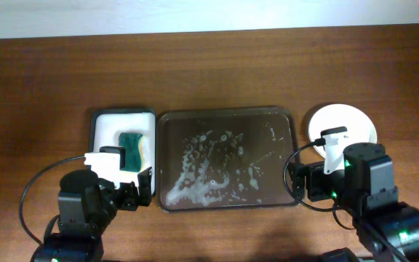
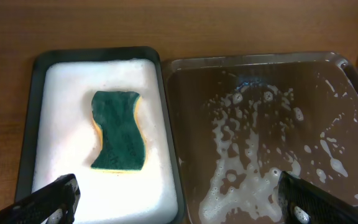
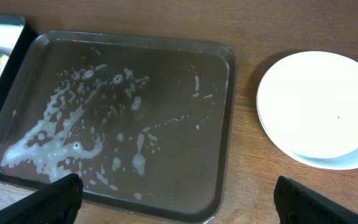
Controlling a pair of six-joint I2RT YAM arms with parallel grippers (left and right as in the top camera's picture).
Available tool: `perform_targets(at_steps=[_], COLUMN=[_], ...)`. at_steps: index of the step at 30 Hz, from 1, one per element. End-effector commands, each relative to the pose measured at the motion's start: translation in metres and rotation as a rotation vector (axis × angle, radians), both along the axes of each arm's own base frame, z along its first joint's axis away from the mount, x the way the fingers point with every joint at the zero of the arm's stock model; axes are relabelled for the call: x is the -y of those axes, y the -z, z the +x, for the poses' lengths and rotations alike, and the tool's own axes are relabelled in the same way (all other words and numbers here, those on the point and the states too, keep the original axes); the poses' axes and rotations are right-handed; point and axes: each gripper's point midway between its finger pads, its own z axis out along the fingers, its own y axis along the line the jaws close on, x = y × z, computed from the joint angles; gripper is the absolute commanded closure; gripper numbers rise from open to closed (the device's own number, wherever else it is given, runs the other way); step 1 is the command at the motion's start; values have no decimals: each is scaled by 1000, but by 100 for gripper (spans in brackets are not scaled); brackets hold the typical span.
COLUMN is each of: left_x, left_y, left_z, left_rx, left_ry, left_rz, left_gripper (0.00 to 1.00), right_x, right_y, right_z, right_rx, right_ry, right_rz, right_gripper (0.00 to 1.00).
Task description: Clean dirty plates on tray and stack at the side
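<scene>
The dark brown tray (image 1: 268, 171) lies mid-table with no plate on it, only streaks of white foam. The plates (image 1: 351, 122) sit stacked on the table just right of the tray; in the right wrist view the top plate (image 3: 319, 106) is white and clean, with another rim showing under its near edge. My left gripper (image 2: 176, 196) is open above the seam between the small tray and the brown tray (image 2: 191, 124), holding nothing. My right gripper (image 3: 176, 196) is open over the brown tray's (image 3: 185, 124) near right corner, also empty.
A smaller dark tray (image 1: 124, 111) with a white foamy lining holds a green sponge (image 2: 118, 130) just left of the brown tray. Bare wooden table surrounds everything, and a pale wall edge runs along the back.
</scene>
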Motion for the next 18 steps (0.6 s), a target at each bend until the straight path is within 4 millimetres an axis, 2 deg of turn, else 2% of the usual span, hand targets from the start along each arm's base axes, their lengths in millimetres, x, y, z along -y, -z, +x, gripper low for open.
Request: perform_targets(at_steps=[1,4,9,15,18], left_x=[2,2,2,2,2], left_y=[2,2,2,2,2], left_z=[-1,-1,-1,-1,-1], left_rx=[-3,-3,-3,-3,-3], left_ry=[9,9,9,9,9], left_rz=[-8,-8,-8,-8,-8], left_gripper=[1,1,1,1,1], right_x=[16,30,35,35,34], right_y=[-14,-23,-19,-18,-9], right_z=[-7,-12,-15,-3,8], right_rx=[86,206,457,818,878], right_ry=[64,124,150,150,150], right_rz=[-5,16,62,127,138], right_gripper=[1,1,1,1,1])
